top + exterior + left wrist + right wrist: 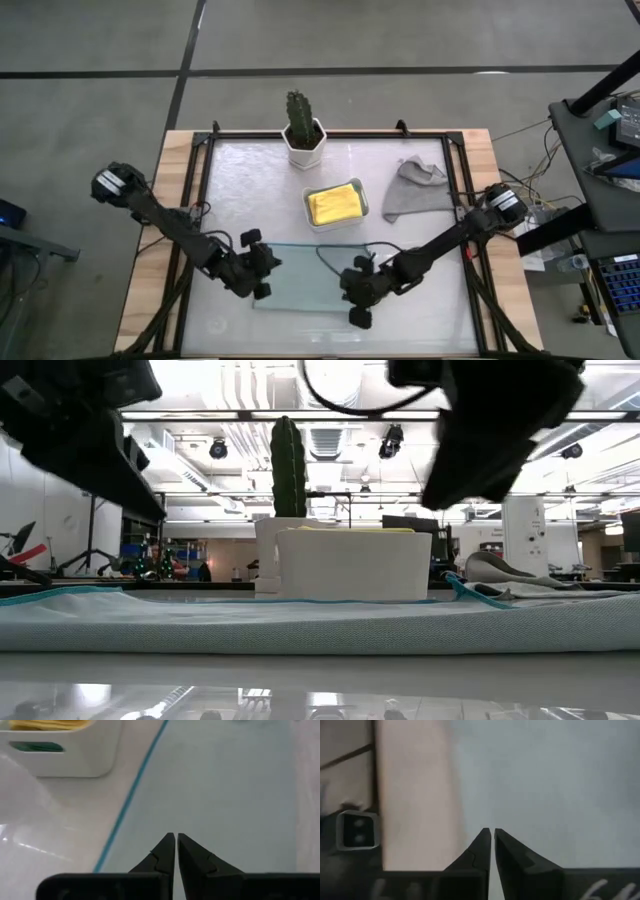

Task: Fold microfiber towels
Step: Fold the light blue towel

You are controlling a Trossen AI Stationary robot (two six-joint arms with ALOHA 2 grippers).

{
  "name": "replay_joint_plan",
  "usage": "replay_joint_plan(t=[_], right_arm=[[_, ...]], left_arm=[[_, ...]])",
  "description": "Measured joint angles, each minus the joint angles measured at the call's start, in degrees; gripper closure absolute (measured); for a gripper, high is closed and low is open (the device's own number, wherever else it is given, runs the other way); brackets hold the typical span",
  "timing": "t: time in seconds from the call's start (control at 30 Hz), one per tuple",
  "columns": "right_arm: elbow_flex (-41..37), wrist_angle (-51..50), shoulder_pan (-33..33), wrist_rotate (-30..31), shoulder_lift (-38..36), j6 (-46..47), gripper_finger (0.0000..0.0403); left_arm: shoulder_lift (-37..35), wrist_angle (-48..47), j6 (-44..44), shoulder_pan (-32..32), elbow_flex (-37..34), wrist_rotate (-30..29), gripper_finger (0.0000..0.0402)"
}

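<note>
A pale teal microfiber towel (305, 280) lies flat on the table near the front, its darker teal hem (125, 805) visible in the left wrist view. My left gripper (270, 266) hangs shut over the towel's left end. My right gripper (351, 291) hangs shut over its right half. In the low view both stand clear above the towel (300, 622). A yellow towel (334, 203) lies folded in the white tray (362, 210). A grey towel (415, 190) lies crumpled at the back right.
A cactus in a white pot (303, 132) stands at the far middle, just behind the tray. Black frame rails (200, 200) run along the table's sides. The wooden table edge (415, 795) shows in the right wrist view.
</note>
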Motion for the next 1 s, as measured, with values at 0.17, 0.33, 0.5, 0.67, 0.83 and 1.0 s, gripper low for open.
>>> replay_joint_plan(t=[0.17, 0.33, 0.5, 0.67, 0.83, 1.0], right_arm=[[-2.63, -10.28, 2.21, 3.83, -5.48, 13.78, 0.0385], [-9.39, -10.76, 5.60, 6.44, -12.36, 27.23, 0.0385], [-13.87, -9.29, 7.99, 6.32, -15.10, 30.26, 0.0385], [-14.02, -5.26, 9.00, 5.68, -14.63, 20.70, 0.0378], [-14.02, 1.36, 8.85, 6.02, -11.77, 12.03, 0.0333], [-11.58, 3.22, 8.89, 8.46, -6.93, 1.24, 0.0265]], left_arm=[[5.97, 3.41, -0.22, -0.67, -0.02, 0.52, 0.0395], [11.07, 3.74, -0.56, -0.74, 0.30, 0.68, 0.0395], [13.85, 3.43, -0.61, -0.72, 0.58, 1.37, 0.0395], [12.00, 2.91, 1.46, -0.72, 1.87, 5.04, 0.0395], [8.71, 3.20, 4.61, -0.76, 2.92, 12.87, 0.0385], [6.73, 2.93, 5.43, -2.23, 4.02, 24.79, 0.0317]])
